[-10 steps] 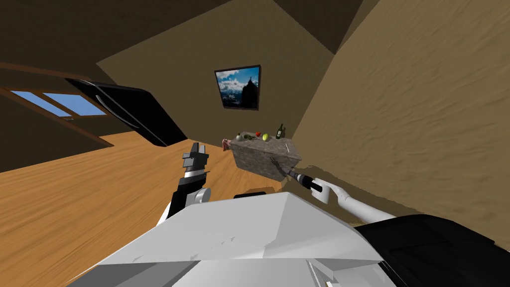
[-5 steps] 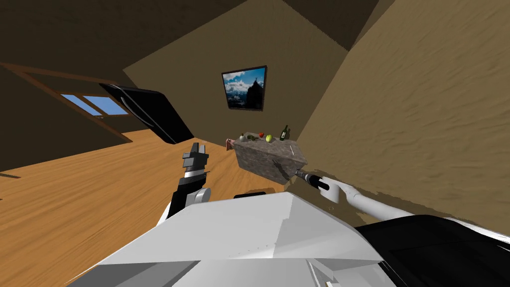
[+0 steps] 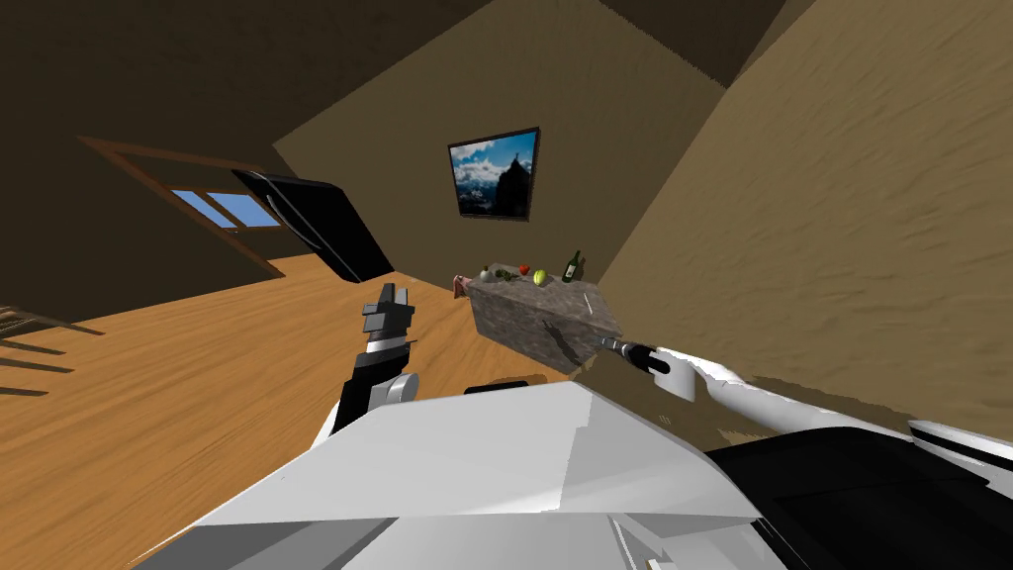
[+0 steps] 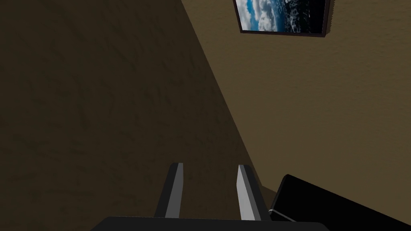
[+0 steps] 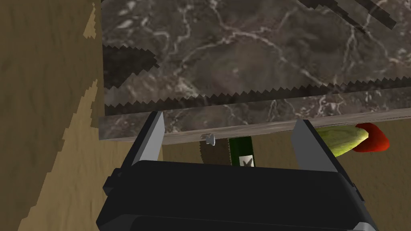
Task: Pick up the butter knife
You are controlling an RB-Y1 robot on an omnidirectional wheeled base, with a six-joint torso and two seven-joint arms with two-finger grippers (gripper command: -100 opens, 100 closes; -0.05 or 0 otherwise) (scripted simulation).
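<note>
A marble-patterned counter [image 3: 534, 322] stands against the tan wall. On its top, near the right corner, lies a thin pale sliver, seemingly the butter knife [image 3: 592, 306]. In the right wrist view a small grey tip [image 5: 209, 139] shows at the counter's top edge [image 5: 241, 130], between my fingers. My right gripper [image 3: 605, 342] [image 5: 230, 118] is open and holds nothing, close to the counter's side just below that edge. My left gripper [image 3: 394, 297] [image 4: 210, 165] is raised over the floor, away from the counter, its fingers a narrow gap apart.
Beyond the knife on the counter stand a dark green bottle [image 3: 572, 266] [image 5: 241, 152], a yellow-green melon [image 3: 539, 277] [image 5: 341, 140] and a red tomato [image 3: 523, 269] [image 5: 373, 138]. A black fridge [image 3: 317, 223] stands left. Wooden floor [image 3: 148, 396] stretches to the left.
My view has swung, so the counter and picture sit further right. My right arm has stayed close to the counter's right end. The left arm has kept still.
</note>
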